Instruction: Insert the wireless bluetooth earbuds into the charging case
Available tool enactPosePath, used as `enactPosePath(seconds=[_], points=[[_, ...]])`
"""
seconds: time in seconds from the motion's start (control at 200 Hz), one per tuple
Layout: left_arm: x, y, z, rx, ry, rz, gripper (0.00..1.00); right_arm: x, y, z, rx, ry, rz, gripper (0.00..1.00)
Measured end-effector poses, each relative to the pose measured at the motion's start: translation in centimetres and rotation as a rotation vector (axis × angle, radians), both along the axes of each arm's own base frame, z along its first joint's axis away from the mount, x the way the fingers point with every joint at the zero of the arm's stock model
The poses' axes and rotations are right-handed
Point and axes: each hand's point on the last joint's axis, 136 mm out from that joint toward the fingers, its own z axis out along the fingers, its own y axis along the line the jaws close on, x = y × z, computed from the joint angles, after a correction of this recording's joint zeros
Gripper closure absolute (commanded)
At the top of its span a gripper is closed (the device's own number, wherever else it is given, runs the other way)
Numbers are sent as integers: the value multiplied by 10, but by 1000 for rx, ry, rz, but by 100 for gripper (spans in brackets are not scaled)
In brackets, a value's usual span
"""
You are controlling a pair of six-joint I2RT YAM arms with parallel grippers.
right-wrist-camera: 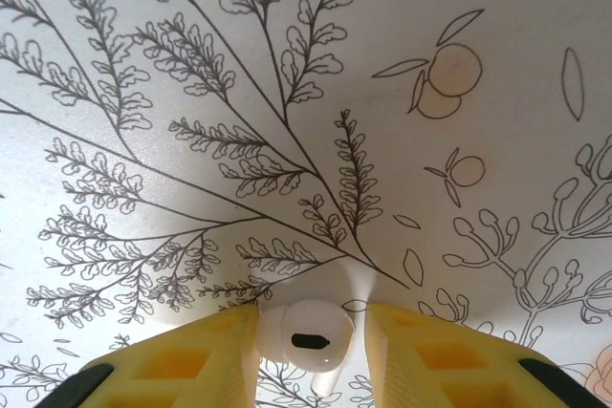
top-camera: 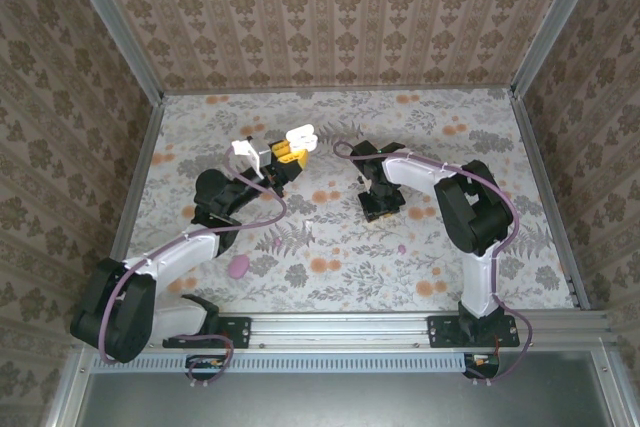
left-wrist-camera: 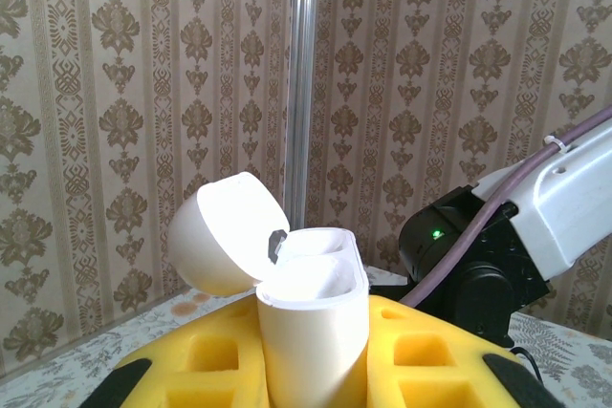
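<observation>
The left gripper [top-camera: 283,154] hangs over the far middle of the worktop [top-camera: 480,147], and its jaws are clamped on the charging case [left-wrist-camera: 314,327]. The left wrist view shows the case upright between the yellow pads [left-wrist-camera: 215,355]. It is a plain, glossy white shell with its lid [left-wrist-camera: 228,233] swung open to the left of the picture, and a small dark hinge shows where lid and body meet. The wells inside look empty. Behind the case, the right arm [left-wrist-camera: 559,198] crosses in front of the damask wallpaper [left-wrist-camera: 115,93], with a small green light [left-wrist-camera: 437,234] glowing on its black joint.

The right gripper [top-camera: 381,209] points down at the worktop, to the right of the case and a little nearer the bases. In its wrist view the jaws are drawn in on a white earbud [right-wrist-camera: 306,336], which sits between the two yellow fingers [right-wrist-camera: 191,365] with a dark oval slot facing the camera. The bud presses against the finger on the left of the picture. Contact on the other side is harder to judge. I cannot tell whether the bud is clear of the fern-and-orange print below it.

Four more pieces lie loose on the worktop, well apart from each other. A pink earbud [top-camera: 402,246] lies just in front of the right gripper. A larger pink pebble (a second case, by its size) [top-camera: 238,266] lies beside the left forearm.
</observation>
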Motion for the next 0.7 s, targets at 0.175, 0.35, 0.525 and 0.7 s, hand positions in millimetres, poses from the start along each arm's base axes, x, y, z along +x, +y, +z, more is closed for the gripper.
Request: enactPosePath(seconds=[0.175,0.35,0.525,0.7], points=[[0,0,0,0,0,0,84,-1,1,0,-3,-2,5,62],[0,0,0,0,0,0,84,-1,1,0,-3,-2,5,64],[0,0,0,0,1,0,84,3,2,1,-1,-14,5,67],[0,0,-1,3,4,-3,84,5,3,1,1,-18,4,71]])
